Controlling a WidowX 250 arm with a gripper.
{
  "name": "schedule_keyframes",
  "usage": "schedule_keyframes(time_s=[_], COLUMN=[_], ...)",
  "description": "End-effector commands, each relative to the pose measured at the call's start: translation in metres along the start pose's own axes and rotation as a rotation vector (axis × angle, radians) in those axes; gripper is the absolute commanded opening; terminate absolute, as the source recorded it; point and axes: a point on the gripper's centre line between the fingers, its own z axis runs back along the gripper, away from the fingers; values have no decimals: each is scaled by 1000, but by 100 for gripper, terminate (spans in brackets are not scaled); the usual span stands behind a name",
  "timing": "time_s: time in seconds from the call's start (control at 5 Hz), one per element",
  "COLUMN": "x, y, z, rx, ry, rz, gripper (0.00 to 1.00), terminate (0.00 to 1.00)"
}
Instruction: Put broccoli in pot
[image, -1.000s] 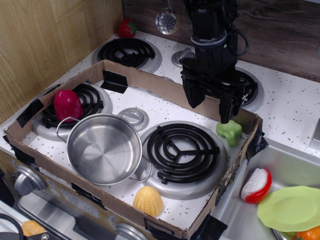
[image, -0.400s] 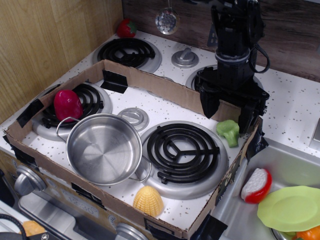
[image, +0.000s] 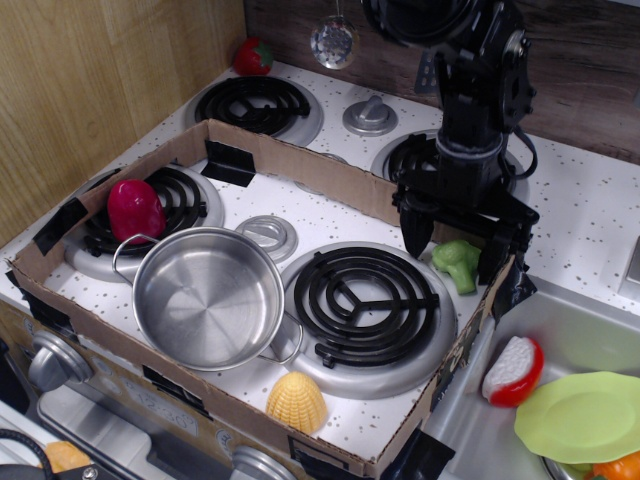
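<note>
The light-green toy broccoli (image: 458, 262) lies on the white stovetop at the right end of the cardboard tray, beside the front-right burner. My black gripper (image: 454, 246) is open and straddles it from above, one finger (image: 417, 232) to its left and one finger to its right, low around it but not closed. The shiny steel pot (image: 208, 296) with wire loop handles stands empty at the front left of the tray, well apart from the gripper.
The cardboard tray wall (image: 300, 160) rings the work area. A magenta toy (image: 135, 209) sits on the left burner, a grey disc (image: 266, 234) mid-tray, yellow corn (image: 296, 402) at the front. A lime plate (image: 582, 415) and a red-white toy (image: 513, 369) lie in the sink.
The gripper has moved right and come down, from above the tray's back wall to straddling the broccoli. The broccoli and pot have not moved.
</note>
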Motion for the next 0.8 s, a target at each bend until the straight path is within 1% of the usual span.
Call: schedule_keyframes(time_s=[0.0, 0.2, 0.4, 0.6], x=[16, 15, 7, -1], y=[-5, -3, -1, 4], z=[-3, 6, 21, 45], rx=[-41, -32, -26, -4], ry=[-65, -69, -87, -101], rz=[-3, -28, -35, -45], gripper=[0, 0, 0, 0], terminate=[0, 0, 0, 0])
